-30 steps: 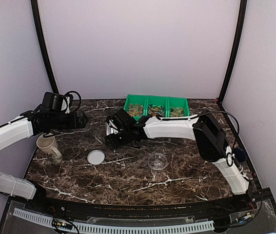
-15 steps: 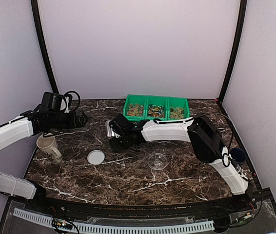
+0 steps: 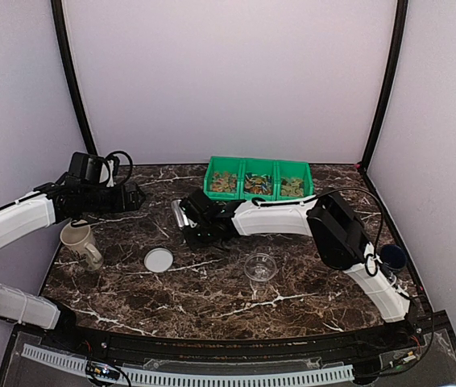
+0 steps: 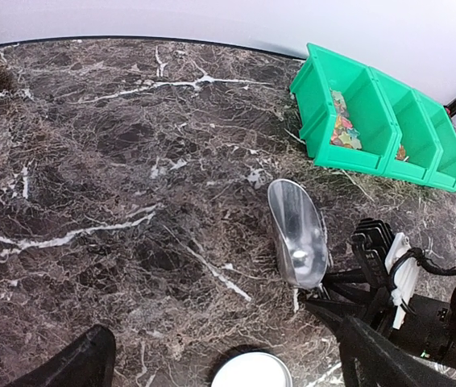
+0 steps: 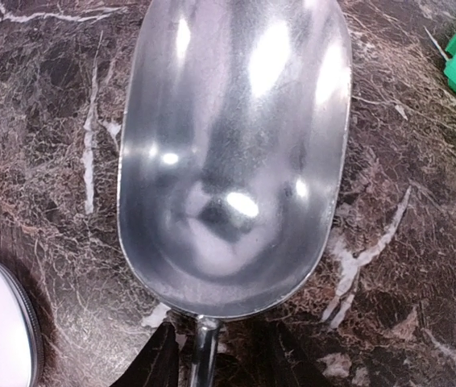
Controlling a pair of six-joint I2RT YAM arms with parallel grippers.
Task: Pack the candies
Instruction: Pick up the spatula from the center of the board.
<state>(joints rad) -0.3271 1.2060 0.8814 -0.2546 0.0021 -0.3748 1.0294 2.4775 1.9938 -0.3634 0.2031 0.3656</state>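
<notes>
left gripper (image 4: 224,332): jaws wide apart, empty | right gripper (image 5: 220,332): jaws part-open astride scoop (image 5: 228,145) handle | candies (image 3: 225,183) in bin (image 3: 260,160), 2 o'clock of scoop

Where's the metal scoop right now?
In the top view the metal scoop lies on the table left of centre, just near-left of the green bin, with the right hand straddling its handle.
</notes>
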